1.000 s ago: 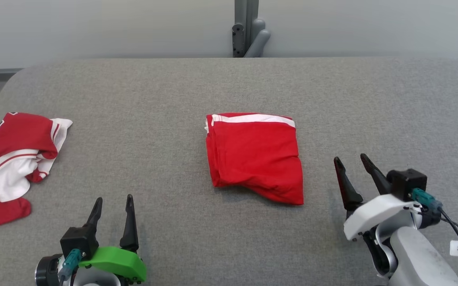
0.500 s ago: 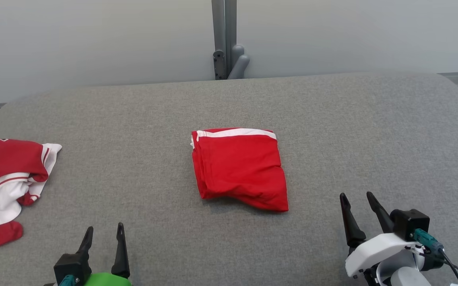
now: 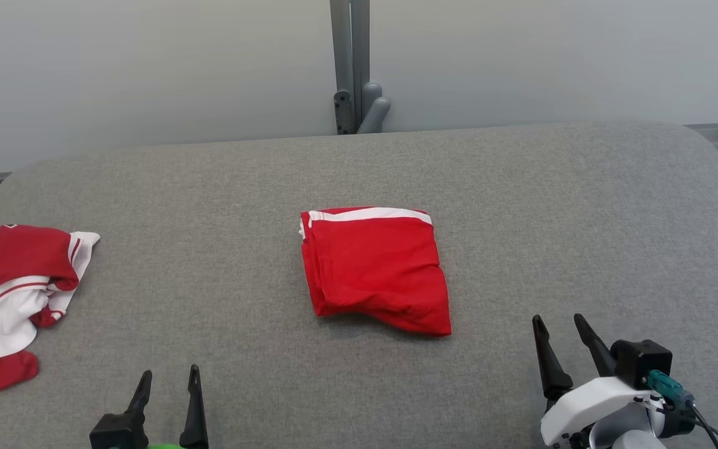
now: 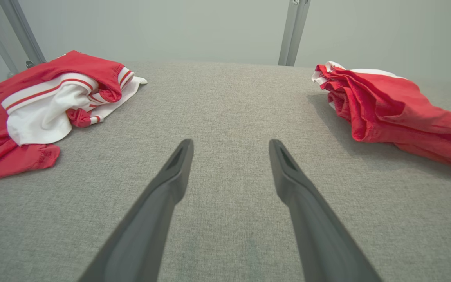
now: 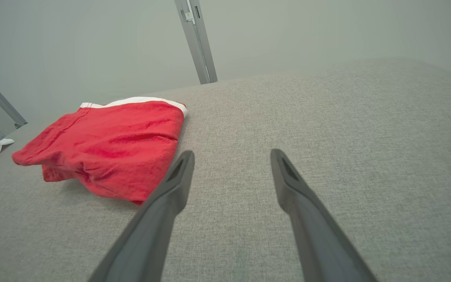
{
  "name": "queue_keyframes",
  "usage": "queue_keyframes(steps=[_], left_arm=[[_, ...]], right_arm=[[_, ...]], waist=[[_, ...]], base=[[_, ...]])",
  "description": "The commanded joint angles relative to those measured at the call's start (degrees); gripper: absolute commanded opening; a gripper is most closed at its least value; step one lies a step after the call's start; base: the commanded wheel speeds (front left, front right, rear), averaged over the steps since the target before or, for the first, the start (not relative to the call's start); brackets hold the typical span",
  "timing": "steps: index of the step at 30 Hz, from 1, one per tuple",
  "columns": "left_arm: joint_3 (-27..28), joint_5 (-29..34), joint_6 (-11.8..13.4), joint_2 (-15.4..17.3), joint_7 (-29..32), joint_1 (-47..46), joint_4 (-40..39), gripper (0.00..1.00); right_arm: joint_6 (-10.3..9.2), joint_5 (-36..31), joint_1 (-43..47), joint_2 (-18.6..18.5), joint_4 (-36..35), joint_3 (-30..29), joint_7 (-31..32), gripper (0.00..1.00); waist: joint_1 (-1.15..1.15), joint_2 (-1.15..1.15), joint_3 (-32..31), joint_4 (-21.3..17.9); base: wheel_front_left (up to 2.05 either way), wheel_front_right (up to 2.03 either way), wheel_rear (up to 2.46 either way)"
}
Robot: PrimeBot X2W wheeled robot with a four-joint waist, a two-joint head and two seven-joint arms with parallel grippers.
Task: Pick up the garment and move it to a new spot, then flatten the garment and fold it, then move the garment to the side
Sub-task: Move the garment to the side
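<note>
Task item: the red garment (image 3: 374, 268), with a white band along its far edge, lies folded into a compact rectangle at the middle of the table

Support: a grey fabric-covered table (image 3: 209, 187) with rounded far corners carries everything you see here

Left gripper: your left gripper (image 3: 169, 373) sits at the lower left of the head view, its 2 dark fingers spread apart over bare cloth and gripping nothing

Left wrist view: looking along those 2 fingers, you see the left gripper (image 4: 230, 144) aimed at bare cloth, with the red garment (image 4: 394, 113) off to the view's right, well apart from the fingertips

Right gripper: your right gripper (image 3: 558, 319) sits at the lower right of the head view, near the red garment's near right corner yet apart from it, its 2 fingers parted and empty

Right wrist view: the red garment (image 5: 108, 149) lies to the view's left, and 1 finger overlaps its nearest corner in the picture, while the head view shows you a gap of bare cloth between them

Other item: a crumpled red-and-white garment (image 3: 13, 299) lies at the table's left edge, well apart from the red garment

Background: a grey post (image 3: 351, 62) stands against the pale wall (image 3: 147, 75) behind the table's far edge
</note>
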Motion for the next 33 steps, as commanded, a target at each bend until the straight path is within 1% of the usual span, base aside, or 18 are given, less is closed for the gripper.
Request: queue_keyframes(steps=[1,8,12,14,15,19,23,28,31,33], left_arm=[[-0.18,-0.14,0.41,0.29,-0.02,0.45,-0.23,1.0],[-1.33,-1.27,0.75,0.28,-0.02,-0.56,-0.78,1.0],[-2.89,-1.47,0.88,0.28,-0.02,-2.25,-1.3,1.0],[-3.7,-1.52,0.84,0.3,-0.02,-2.92,-1.38,1.0],[-4.42,-1.67,0.91,0.29,-0.02,-3.69,-1.29,1.0],[-4.49,-3.02,1.66,0.3,-0.02,-5.05,-1.13,1.0],[-4.56,-2.98,2.03,0.28,-0.02,-6.42,-1.45,1.0],[-5.54,-3.52,2.17,0.27,-0.02,-7.83,-1.68,1.0],[-6.26,-3.7,2.45,0.27,-0.02,-8.17,-1.74,1.0],[-6.7,-3.84,2.7,0.27,-0.02,-8.58,-1.79,1.0]], right_arm=[[-0.01,0.11,0.54,-0.1,0.08,0.35,-0.18,1.0],[-0.01,0.32,-1.62,-0.1,0.45,2.03,-0.18,1.0],[-0.01,2.71,-4.76,-0.12,1.37,3.78,-0.18,1.0],[-0.01,4.89,-6.81,-0.15,2.06,3.76,-0.18,1.0],[-0.01,7.84,-8.88,-0.11,3.72,4.13,-0.18,1.0],[-0.01,12.64,-13.96,-0.16,8.68,5.91,-0.18,1.0],[-0.01,17.74,-19.29,-0.42,14.7,7.24,-0.01,1.0],[-0.01,20.43,-24.25,-1.92,21.43,9.45,0.28,1.0],[0.0,21.74,-25.91,-2.08,25.1,11.1,1.18,1.0],[0.02,23.16,-25.93,-1.45,26.63,12.93,2.3,1.0]], waist=[[0.0,0.0,0.45,0.25],[0.0,0.0,3.07,1.83],[0.0,0.0,6.52,3.88],[0.0,0.0,8.03,5.15],[0.0,0.0,9.39,6.55],[0.0,0.0,11.76,9.1],[0.0,0.0,14.08,11.37],[0.0,0.0,16.15,13.35],[0.0,0.0,16.79,13.94],[0.0,0.0,16.98,14.13]], base=[[0.0,0.0,0.0],[0.0,0.0,0.0],[0.0,0.0,0.0],[0.0,0.0,0.0],[0.0,0.0,0.0],[0.0,0.0,0.0],[0.0,0.0,0.0],[0.0,0.0,0.0],[0.0,0.0,0.0],[0.0,0.0,0.0]])
